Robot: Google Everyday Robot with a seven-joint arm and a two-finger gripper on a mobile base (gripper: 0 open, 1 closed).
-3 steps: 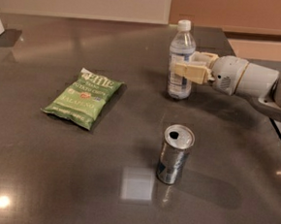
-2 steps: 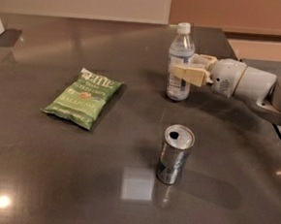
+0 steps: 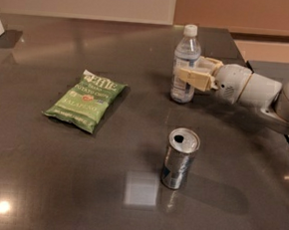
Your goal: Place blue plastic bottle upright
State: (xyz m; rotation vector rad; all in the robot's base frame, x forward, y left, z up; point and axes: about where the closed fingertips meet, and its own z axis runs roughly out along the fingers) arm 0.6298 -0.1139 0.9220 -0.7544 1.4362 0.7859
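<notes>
Standing upright on the counter (image 3: 54, 180), the bottle (image 3: 186, 49) is loosely framed at its label by the opening jaws of the gripper (image 3: 183, 76). Placement appears complete; the next move calls for a straight withdrawal to the right.

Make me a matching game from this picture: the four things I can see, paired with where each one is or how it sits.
Things:
1. clear plastic water bottle with white cap and blue label
2. silver metal drink can
3. green crisp bag
4. cream two-finger gripper

Places or states:
A. lies flat, left part of the dark table
B. reaches in from the picture's right, at the bottle's label
C. stands upright, far side, cap on
D. stands upright, nearest the camera, top opened

Pairs: 1-C, 2-D, 3-A, 4-B
</notes>
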